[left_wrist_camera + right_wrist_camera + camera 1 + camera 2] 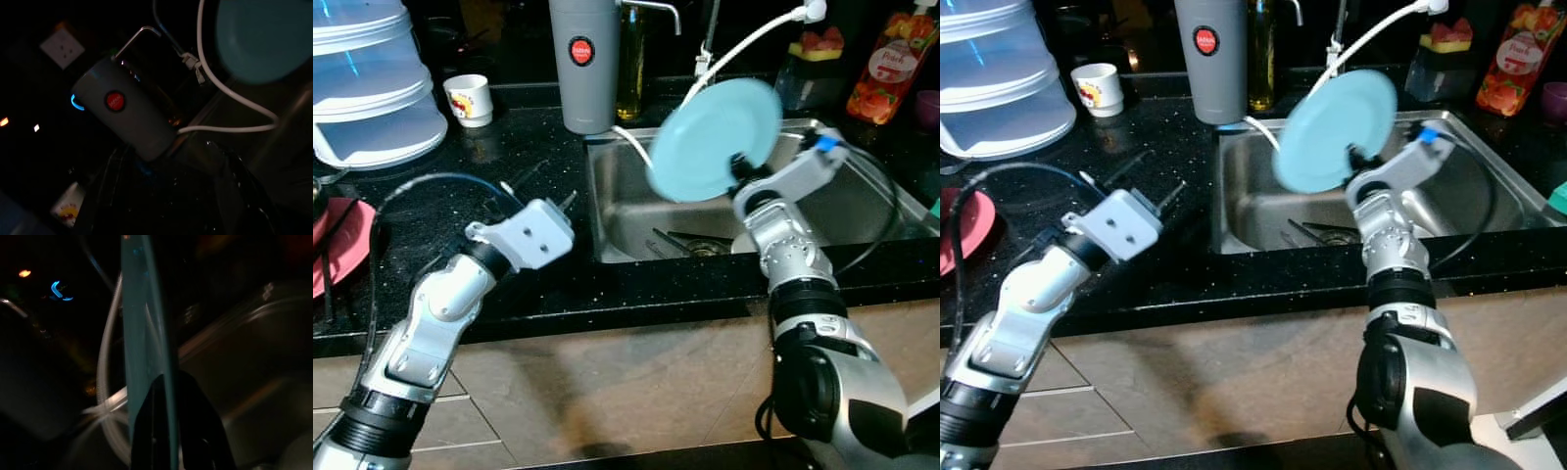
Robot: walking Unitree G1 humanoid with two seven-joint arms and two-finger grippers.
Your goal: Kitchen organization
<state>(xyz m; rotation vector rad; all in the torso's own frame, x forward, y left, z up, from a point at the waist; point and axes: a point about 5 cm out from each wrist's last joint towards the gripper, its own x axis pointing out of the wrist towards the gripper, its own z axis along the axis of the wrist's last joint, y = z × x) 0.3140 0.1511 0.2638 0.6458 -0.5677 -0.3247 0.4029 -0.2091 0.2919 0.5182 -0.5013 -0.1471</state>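
Kitchen organization, mid-task. At 9 o'clock, a red plate (337, 245) lies on the black counter (460, 166) beneath a stack of clear tubs (367, 88); a white cup (470, 100) stands at 11 o'clock. The left gripper (533, 186) hovers over the counter at 10 o'clock, its fingers slightly apart and holding nothing, aimed toward the grey dispenser (584, 61) at 12 o'clock. At centre, the light-blue plate (713, 139) is held above the steel sink (636, 211), clear of basin and counter. The right gripper (741, 164) pinches its lower rim, one finger on each face, as the right wrist view confirms. The plate stands on edge, tilted, its face toward the camera and its top leaning toward 1 o'clock. Judged progress: plate lifted but not yet put away; utensils (680, 241) remain in the basin.
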